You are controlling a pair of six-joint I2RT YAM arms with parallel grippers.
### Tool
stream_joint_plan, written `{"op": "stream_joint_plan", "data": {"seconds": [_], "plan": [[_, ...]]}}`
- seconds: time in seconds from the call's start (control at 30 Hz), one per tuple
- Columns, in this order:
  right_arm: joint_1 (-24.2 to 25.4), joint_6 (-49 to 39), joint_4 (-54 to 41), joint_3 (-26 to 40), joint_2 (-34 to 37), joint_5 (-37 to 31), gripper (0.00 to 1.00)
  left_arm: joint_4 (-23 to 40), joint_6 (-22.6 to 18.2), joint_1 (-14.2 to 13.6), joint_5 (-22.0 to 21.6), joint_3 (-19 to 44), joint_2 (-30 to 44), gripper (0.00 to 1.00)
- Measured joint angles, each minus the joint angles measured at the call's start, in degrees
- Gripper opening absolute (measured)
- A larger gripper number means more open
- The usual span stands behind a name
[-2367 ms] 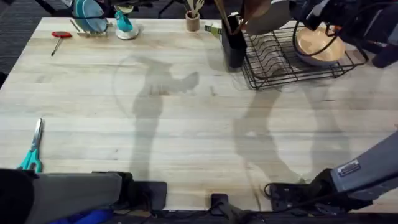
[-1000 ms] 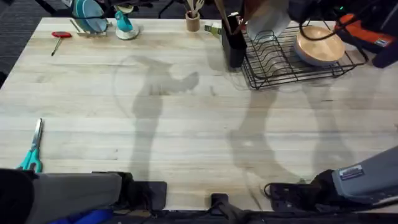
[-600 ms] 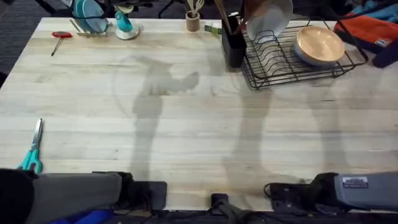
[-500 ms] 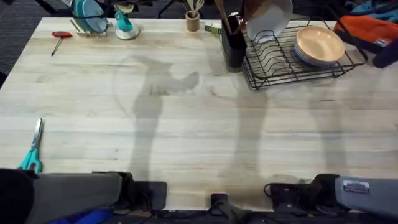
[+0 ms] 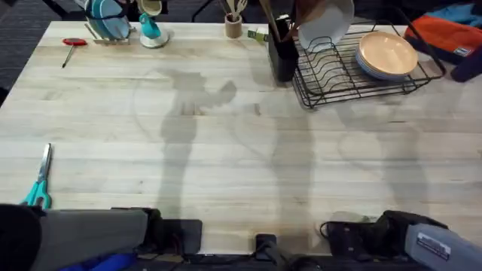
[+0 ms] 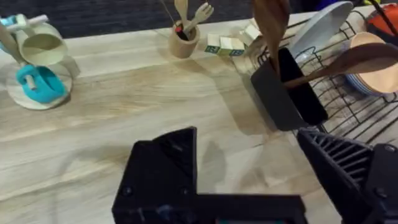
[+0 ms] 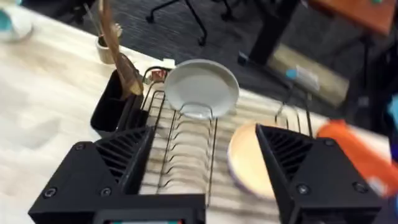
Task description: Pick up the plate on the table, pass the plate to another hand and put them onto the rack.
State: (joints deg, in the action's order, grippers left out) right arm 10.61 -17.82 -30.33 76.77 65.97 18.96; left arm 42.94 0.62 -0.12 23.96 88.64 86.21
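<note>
Since a couple of seconds ago my right arm has lifted up from the rack (image 5: 354, 71), leaving the plate (image 5: 325, 22) behind. That pale plate stands on edge among the tines at the rack's far left end, tilted a little, just beside the black utensil holder (image 5: 282, 54) with its wooden spoons. Seen from my right wrist, the plate (image 7: 201, 88) faces me upright in the wire slots, with the stacked peach plates (image 7: 249, 158) lying flat in the rack's right part. My right gripper (image 7: 205, 165) is spread wide with nothing between the fingers, clear of the rack. My left gripper (image 6: 267, 180) also stands open and empty, hovering at the table's near side, facing the utensil holder (image 6: 286, 87); the plate's rim (image 6: 320, 28) shows beyond it. Teal scissors (image 5: 38, 181) lie near the table's left edge, and a red screwdriver (image 5: 72, 45) near the far left corner.
</note>
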Motion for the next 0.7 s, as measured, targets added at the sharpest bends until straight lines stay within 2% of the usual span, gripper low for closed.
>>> {"op": "stream_joint_plan", "data": {"seconds": [0.13, 0.4, 0.7], "plan": [[0.00, 6.86, -4.82, 0.00, -3.90, -4.75, 0.995, -0.01, -0.04, 0.00, -0.58, 0.00, -0.05, 0.995], [0.00, 21.30, -13.50, 0.00, -7.47, -14.31, 0.995, 0.92, -0.24, 0.00, -5.31, 0.00, -4.37, 0.995], [0.00, 27.54, -13.61, 0.00, -7.45, -13.15, 0.995, 3.75, -0.22, 0.00, -6.24, 0.02, -8.95, 0.995]]}}
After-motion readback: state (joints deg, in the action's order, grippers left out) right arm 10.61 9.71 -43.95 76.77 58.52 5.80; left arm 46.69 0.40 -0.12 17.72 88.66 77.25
